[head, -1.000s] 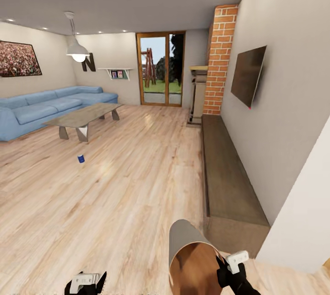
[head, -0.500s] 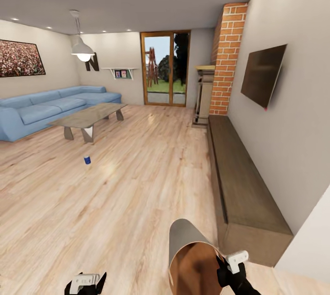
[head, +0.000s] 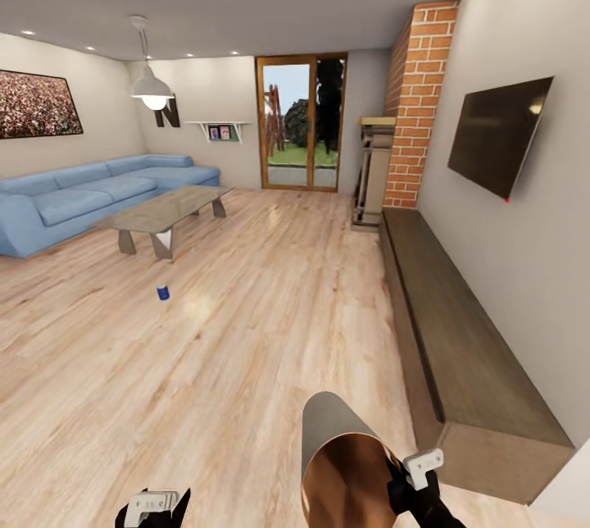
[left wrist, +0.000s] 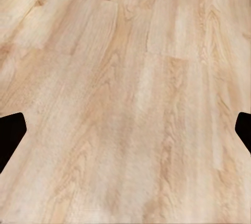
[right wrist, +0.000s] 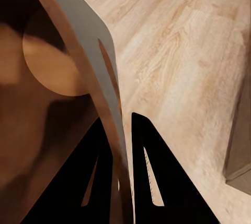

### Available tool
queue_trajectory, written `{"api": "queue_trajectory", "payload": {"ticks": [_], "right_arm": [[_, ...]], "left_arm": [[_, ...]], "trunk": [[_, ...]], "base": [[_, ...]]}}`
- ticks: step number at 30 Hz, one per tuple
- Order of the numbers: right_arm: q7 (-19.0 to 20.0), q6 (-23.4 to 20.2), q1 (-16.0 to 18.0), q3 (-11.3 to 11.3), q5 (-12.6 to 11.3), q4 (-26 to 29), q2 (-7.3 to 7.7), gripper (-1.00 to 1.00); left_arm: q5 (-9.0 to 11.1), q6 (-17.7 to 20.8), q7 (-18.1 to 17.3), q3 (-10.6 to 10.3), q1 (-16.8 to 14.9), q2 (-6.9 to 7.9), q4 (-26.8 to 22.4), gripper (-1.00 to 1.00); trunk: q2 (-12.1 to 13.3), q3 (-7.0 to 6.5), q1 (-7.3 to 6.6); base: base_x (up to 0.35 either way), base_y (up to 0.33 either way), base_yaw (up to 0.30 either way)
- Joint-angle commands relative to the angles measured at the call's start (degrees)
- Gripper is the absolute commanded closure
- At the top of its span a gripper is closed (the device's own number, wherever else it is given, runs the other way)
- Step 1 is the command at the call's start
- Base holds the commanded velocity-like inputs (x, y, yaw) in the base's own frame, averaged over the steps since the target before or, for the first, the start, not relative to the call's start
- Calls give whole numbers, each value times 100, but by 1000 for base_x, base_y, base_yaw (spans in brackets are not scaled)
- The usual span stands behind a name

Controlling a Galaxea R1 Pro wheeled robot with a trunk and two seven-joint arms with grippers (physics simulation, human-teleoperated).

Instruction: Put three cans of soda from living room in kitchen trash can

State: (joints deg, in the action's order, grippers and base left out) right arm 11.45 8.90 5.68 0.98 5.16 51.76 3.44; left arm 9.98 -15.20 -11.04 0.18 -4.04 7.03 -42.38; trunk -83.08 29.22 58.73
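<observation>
The right gripper (right wrist: 121,156) has its jaws squeezed on the rim of the trash can (head: 344,462). One black finger is inside the can and one is outside, with the thin grey wall between them. The can is lifted off the floor and tipped, so you can see its brown inside and round bottom.

The left gripper (head: 152,505) holds nothing. Its jaws are spread wide apart, with only the wood floor (left wrist: 130,98) under them.

Farther out, a dark blue soda can (head: 163,293) stands upright on the floor by itself. It is near the low table (head: 164,212), on the side closer to the robot. Behind the table is a long blue sofa (head: 90,196). On the right, a long low wooden bench (head: 459,348) runs along the wall, under a black TV (head: 501,134). A brick fireplace (head: 418,102) stands past the bench.
</observation>
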Motion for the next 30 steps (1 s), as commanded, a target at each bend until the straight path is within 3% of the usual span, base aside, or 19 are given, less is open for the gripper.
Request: {"api": "queue_trajectory", "payload": {"ticks": [1,14,30], "right_arm": [[39,-2,1,-1,-39,10,-1,100],[33,-2,2,3,-41,9,-1,100],[24,-2,3,4,-41,9,-1,100]], "left_arm": [[1,0,-1,0,0,0,3,-100],[-5,-8,13,-1,0,0,10,-100],[-5,-14,22,-2,0,0,6,-100]], "trunk": [[0,-1,0],[0,-1,0],[0,-1,0]], "base": [[246,247,0],[262,230,5],[271,204,136]]}}
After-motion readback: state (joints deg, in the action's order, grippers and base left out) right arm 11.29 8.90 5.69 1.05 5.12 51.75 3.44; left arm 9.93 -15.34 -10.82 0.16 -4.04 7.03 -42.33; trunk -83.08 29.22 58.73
